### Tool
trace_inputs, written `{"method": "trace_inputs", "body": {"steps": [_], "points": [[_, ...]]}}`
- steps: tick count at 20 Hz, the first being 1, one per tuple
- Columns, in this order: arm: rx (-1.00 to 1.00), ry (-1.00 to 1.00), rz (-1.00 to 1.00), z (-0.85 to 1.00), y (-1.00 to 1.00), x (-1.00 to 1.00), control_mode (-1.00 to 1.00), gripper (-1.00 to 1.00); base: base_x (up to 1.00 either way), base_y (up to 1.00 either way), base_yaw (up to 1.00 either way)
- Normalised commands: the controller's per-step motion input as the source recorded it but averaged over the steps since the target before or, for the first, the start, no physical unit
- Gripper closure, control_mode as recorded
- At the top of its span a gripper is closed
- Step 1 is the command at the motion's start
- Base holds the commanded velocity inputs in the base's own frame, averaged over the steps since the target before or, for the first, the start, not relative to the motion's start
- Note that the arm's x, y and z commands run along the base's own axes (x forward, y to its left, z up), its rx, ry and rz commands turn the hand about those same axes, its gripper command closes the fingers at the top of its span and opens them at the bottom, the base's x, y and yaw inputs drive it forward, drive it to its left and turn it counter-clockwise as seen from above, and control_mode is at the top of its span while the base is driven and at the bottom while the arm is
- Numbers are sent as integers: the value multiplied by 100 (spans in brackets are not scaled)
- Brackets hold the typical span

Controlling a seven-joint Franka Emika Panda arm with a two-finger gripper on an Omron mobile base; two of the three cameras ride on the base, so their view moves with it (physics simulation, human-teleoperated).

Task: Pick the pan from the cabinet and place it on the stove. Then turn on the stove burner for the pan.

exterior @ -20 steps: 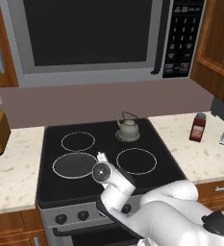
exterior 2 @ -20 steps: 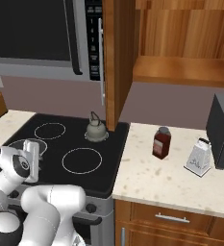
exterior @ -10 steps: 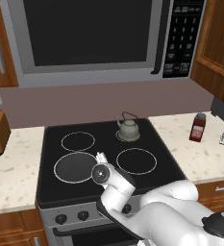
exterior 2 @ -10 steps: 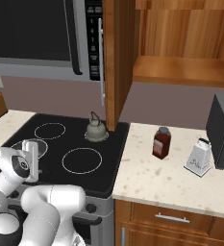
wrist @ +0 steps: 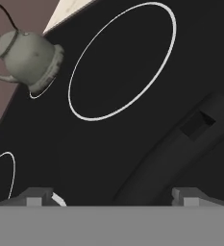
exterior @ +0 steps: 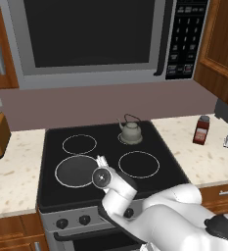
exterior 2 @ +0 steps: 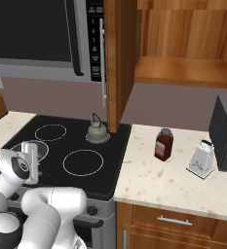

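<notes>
Pan [exterior: 77, 170] sits on the front-left burner [exterior: 61, 162], gripper [wrist: 112, 196] jaws wide, holding nothing; I'd lift clear of the handle [wrist: 173, 146] before reaching for the knobs [exterior: 61, 223]

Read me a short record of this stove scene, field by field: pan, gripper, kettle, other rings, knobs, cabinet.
pan: flat on the front-left burner of the stove
gripper: open, fingertips either side of the pan handle, not clamping it
kettle: on the back-right ring
front-right ring: bare
knobs: in a row on the steel front, gripper not on them
cabinet: door open
</notes>
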Motion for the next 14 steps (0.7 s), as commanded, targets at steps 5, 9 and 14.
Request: {"method": "trace_inputs", "body": {"steps": [5,9,14], "points": [[0,0,0,0,10,0,-100,-100,0,0,0],[0,0,0,0,14,0,-100,-100,0,0,0],[4,1,0,0,13,-23,-100,-100,0,0,0]]}}
